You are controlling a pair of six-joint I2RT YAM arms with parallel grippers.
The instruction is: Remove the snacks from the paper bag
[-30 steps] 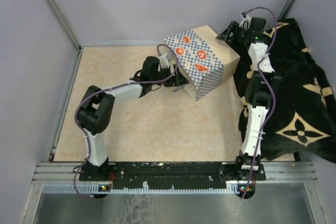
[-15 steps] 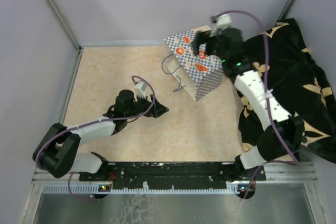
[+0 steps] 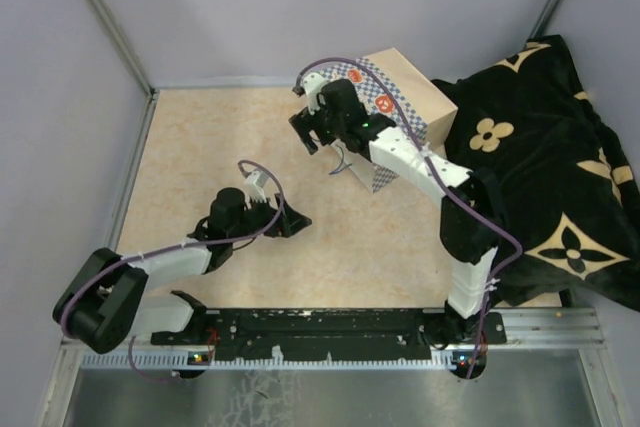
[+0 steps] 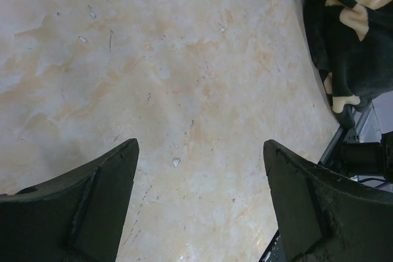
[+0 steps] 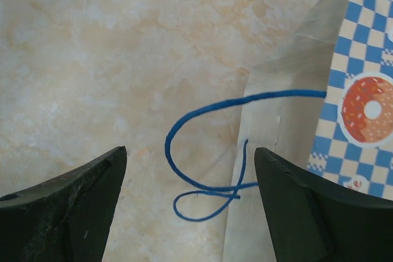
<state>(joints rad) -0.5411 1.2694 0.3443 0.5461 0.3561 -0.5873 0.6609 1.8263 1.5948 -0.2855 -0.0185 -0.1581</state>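
Observation:
The paper bag lies on its side at the back of the table, its mouth facing front-left. Its checked side with an orange round motif and its blue cord handle show in the right wrist view. My right gripper is open and empty just above the cord at the bag's mouth. My left gripper is open and empty over bare table, well in front of the bag. No snacks are in view; the bag's inside is hidden.
A black cloth with gold flower marks covers the table's right side and shows in the left wrist view. Grey walls close the back and the left. The metal rail with the arm bases runs along the front.
My right arm has swung from behind the bag over it to its mouth on the left. My left gripper has drawn back from the bag towards the front and stayed open.

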